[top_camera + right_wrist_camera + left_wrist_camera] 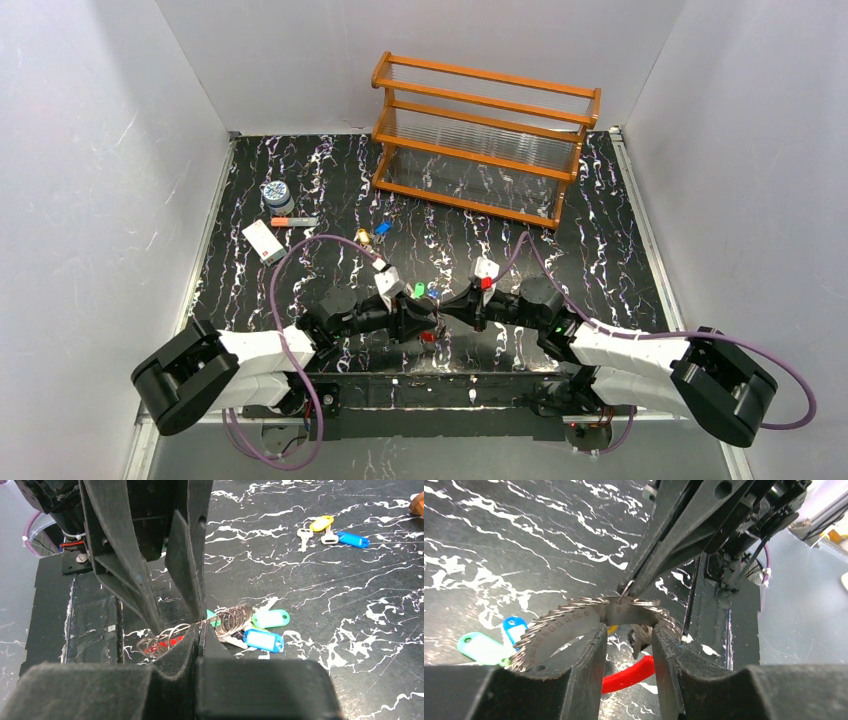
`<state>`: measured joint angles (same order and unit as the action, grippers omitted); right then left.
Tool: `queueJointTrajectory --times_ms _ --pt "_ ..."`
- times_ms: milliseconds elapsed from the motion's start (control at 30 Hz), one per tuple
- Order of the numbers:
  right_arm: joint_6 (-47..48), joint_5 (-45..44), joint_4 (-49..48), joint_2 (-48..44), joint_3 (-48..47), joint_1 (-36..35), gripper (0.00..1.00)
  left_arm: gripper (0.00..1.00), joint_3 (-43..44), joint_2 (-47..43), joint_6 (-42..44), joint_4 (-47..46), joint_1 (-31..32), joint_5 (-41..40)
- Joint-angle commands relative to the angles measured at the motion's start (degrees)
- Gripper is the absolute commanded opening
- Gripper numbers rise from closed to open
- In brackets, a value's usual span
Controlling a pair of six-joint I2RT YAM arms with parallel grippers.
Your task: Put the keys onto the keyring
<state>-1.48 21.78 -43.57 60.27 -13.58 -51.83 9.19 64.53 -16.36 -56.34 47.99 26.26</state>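
view where my two arms meet, near edge of the black, white-veined table [600, 250].

nearest: my left gripper [626, 632], jaws partway in, just short of the keyring [574, 617], a thin silvery metal loop with a flat numbered band and fine wire coils along it. both fingers are open short of the band, with nothing between them. under the gap shows the curved red plastic piece [629, 676]; hanging or lying, not resolvable.

opposite: my right gripper [198, 630], jaws pressed flat together, tips pinching a single thin wire turn that stands up from the keyring.

just beyond the coils: a green-tagged key [272, 617] and a blue-tagged key [262, 640], small metal keys with coloured plastic heads, just beside the coils. threaded or merely alongside: i cannot tell.

farther out, well apart from the keyring: a yellow-headed key [322, 524] and a second blue-tagged key [352, 539], loose and close together.

farthest: an orange wooden rack [480, 140] against the back wall.

step in hand, as i judge it: holding the keyring in the right gripper alone, the open left gripper moving at it to prise one wire turn away from the band, to make an opening for a key.

next move, as i judge it: the opening must hold while a key's hole meets the free wire end. that calls for one gripper to go on holding the keyring alone, and the other to fetch a loose key by its plastic head.
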Motion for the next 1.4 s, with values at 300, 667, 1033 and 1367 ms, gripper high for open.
queueJointTrajectory --times_ms 300,667,1033,1367 --pt "-3.53 2.59 -12.12 0.20 3.71 0.02 0.01 0.34 -1.24 1.54 4.16 -3.40 5.48 -8.08" --pt "-0.93 7.13 -10.74 2.56 5.45 0.06 0.01 0.37 -0.03 -13.83 10.83 17.05 5.53 -17.66" --pt "-6.05 8.90 -23.12 11.68 7.17 0.06 0.01 0.37 -0.13 -12.27 11.53 15.59 5.54 -10.75" --pt "-4.99 13.02 -32.74 16.25 7.72 0.04 0.01 0.42 -2.07 -10.78 11.20 7.96 5.54 -3.92"
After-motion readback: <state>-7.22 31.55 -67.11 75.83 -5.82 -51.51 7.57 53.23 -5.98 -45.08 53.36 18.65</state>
